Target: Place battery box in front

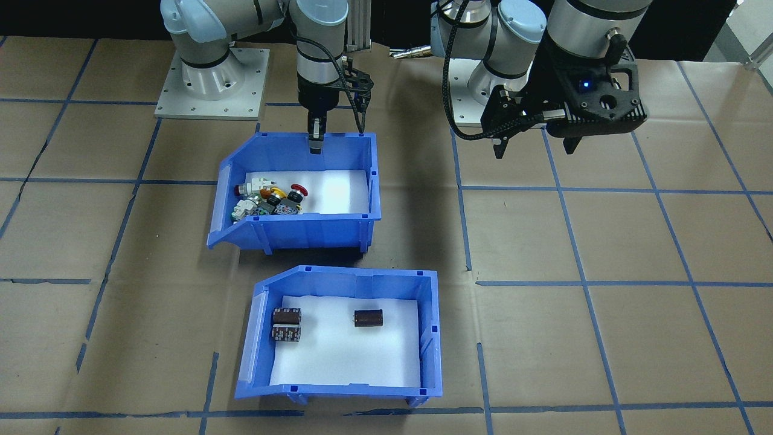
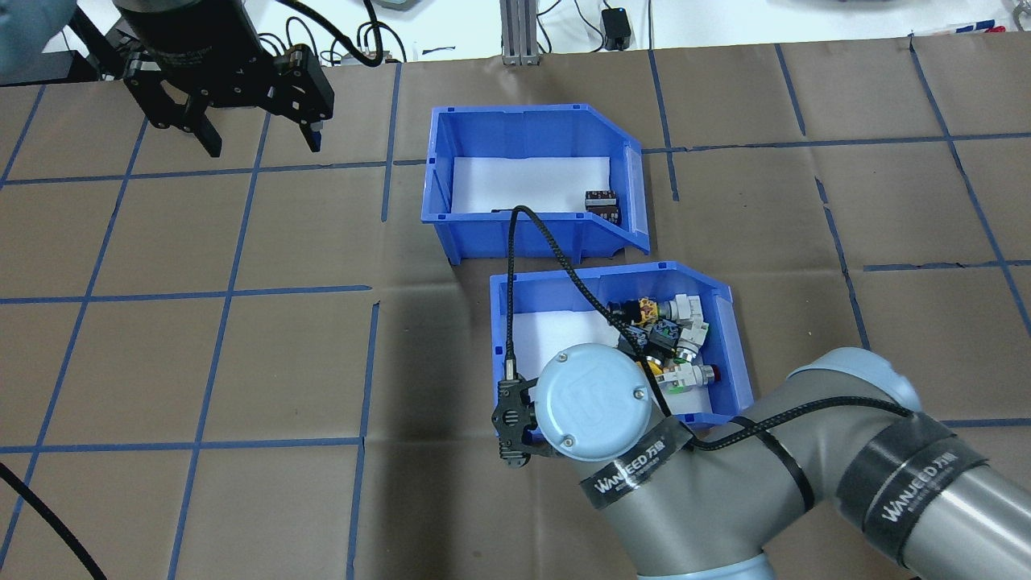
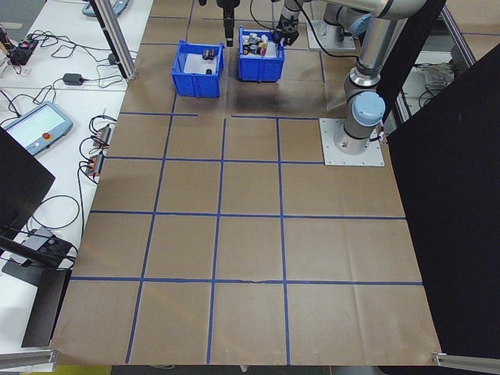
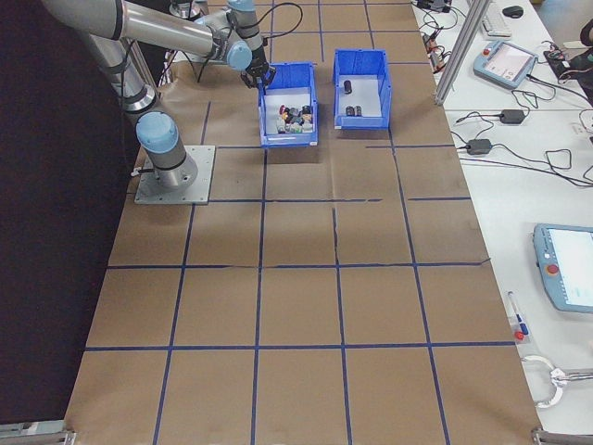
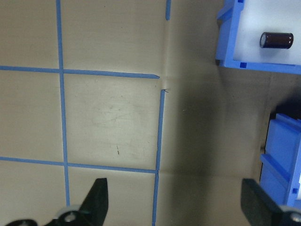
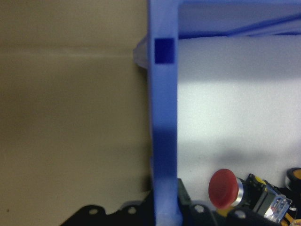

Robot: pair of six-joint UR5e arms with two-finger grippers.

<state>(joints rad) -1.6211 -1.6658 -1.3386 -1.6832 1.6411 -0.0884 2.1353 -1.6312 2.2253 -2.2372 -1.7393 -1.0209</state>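
Right gripper (image 1: 316, 134) is clamped on the switch bin's (image 1: 302, 232) rear wall. Battery box (image 1: 344, 389) is set beside it, toward the desk's operator edge. Left gripper (image 1: 537, 148) is held wide, w/ nothing in it.

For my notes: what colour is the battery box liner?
White liner, clearest in the exterior front-facing view.

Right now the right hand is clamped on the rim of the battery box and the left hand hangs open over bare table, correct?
Not quite. The right hand straddles the rim of the switch bin, not the battery box, as the front-facing view shows. The left hand does hang open over bare table.
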